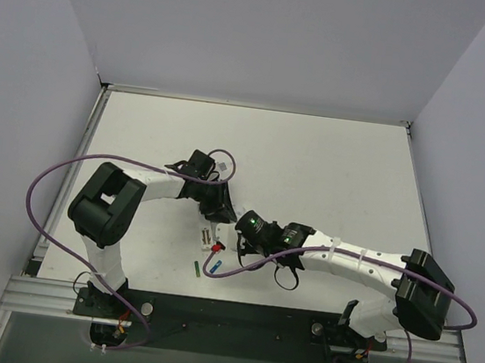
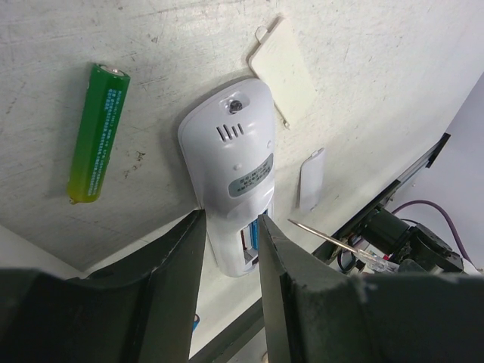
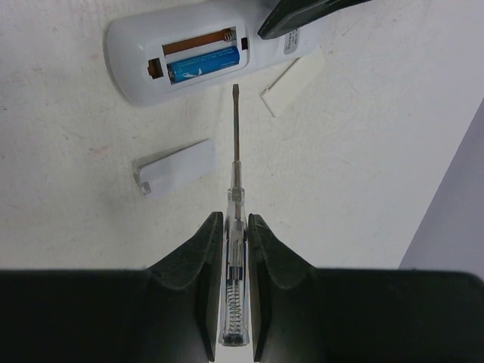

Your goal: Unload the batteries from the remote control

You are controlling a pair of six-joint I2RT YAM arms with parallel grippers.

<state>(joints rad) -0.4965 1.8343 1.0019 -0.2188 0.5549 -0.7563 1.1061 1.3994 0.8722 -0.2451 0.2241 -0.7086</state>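
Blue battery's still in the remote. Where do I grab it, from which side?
Probably from above, through the open bay: the blue battery lies recessed in the remote, only its upper side showing. Grip its middle, one finger in the empty slot beside it; lever it up with the screwdriver first.

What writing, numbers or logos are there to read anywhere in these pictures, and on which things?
Nothing here can be read for certain.
On the green battery: white print along its side, too small to read.
On the remote: a grey oval label with dark print, too blurred to read.
On the blue battery in the remote's bay: a pale mark, not legible.
No other text is clear enough to read.
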